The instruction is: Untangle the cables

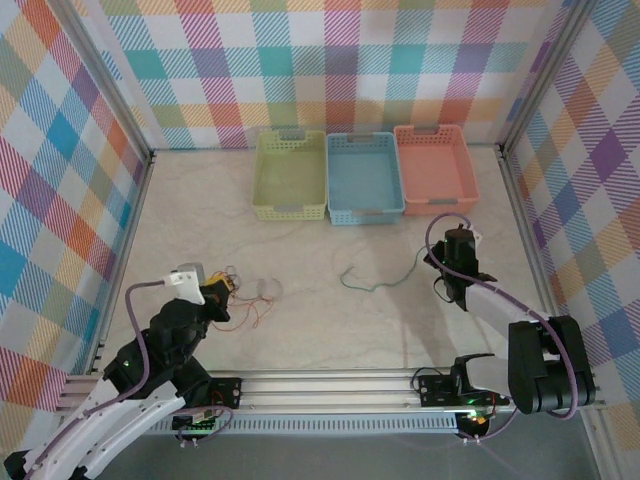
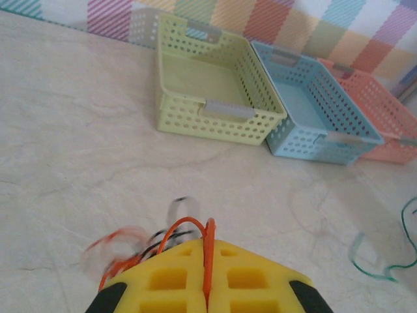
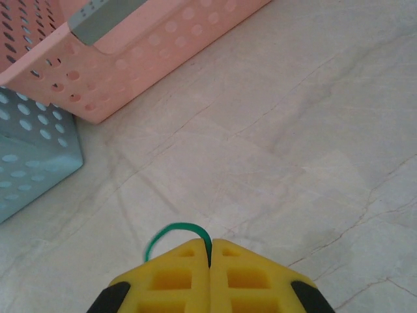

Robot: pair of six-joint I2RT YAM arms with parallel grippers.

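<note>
My left gripper (image 2: 208, 242) has its yellow pads pressed together on a red-orange cable (image 2: 208, 261). The cable stands up in the seam between them and arcs over to the left. Black wires (image 2: 161, 238) and more red-orange loops bunch just beside my left pad, but blur keeps me from counting the strands. From above, this tangle lies at the near left of the table (image 1: 300, 330), trailing to the right of that gripper.

My right gripper (image 3: 210, 245) is also closed. It pinches a green cable (image 3: 174, 227) that curls out of the seam in a small loop to the left. From above I count one green cable. It runs left from that gripper across the middle of the table, well apart from the red and black bunch.

Along the far side three baskets stand side by side in a row. A yellow-green basket (image 1: 289, 211) is on the left, a blue basket (image 1: 366, 214) in the middle, and a pink basket (image 1: 437, 206) on the right. Each of the three shows only its bare perforated floor.
</note>
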